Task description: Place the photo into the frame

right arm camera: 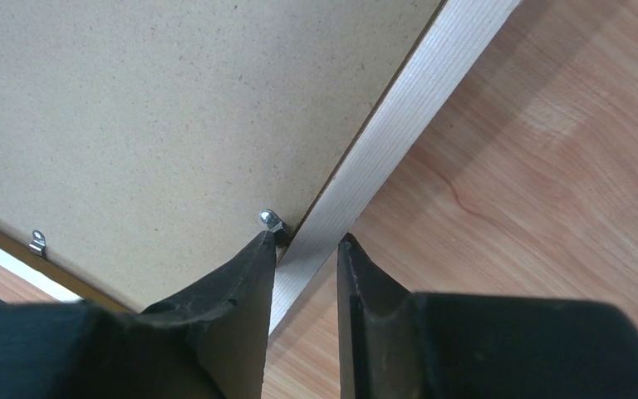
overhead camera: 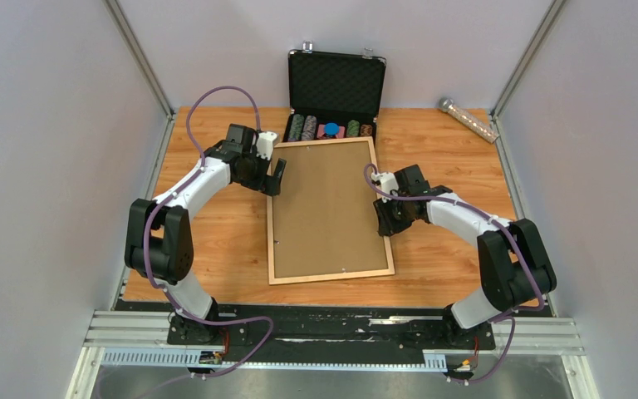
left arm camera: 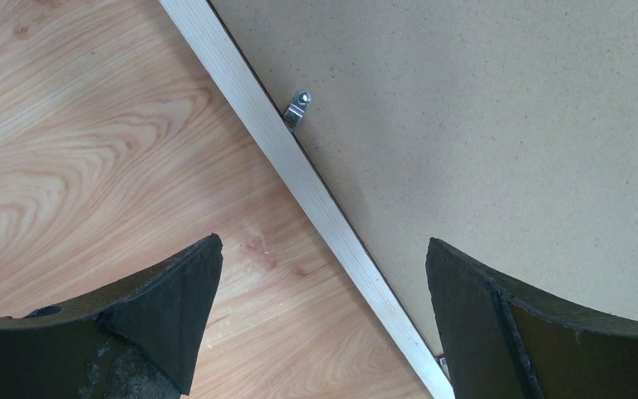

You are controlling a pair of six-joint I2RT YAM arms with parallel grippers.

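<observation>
Right hand (right arm camera: 306,239) straddles frame (right arm camera: 399,108) rail, grip unclear; left hand (left arm camera: 322,241) spread; frame lengthwise near-far.

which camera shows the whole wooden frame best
The top external view: the frame shows whole, backing panel up. The left wrist view shows only a short stretch of it beside a clip; the right wrist view, another stretch inside the right claw.

Counts: one frame (overhead camera: 271,241), one backing panel (overhead camera: 328,208), one black case (overhead camera: 336,83), one clear tube (overhead camera: 468,119). Two grippers: left gripper (overhead camera: 276,176), right gripper (overhead camera: 383,223).
</observation>
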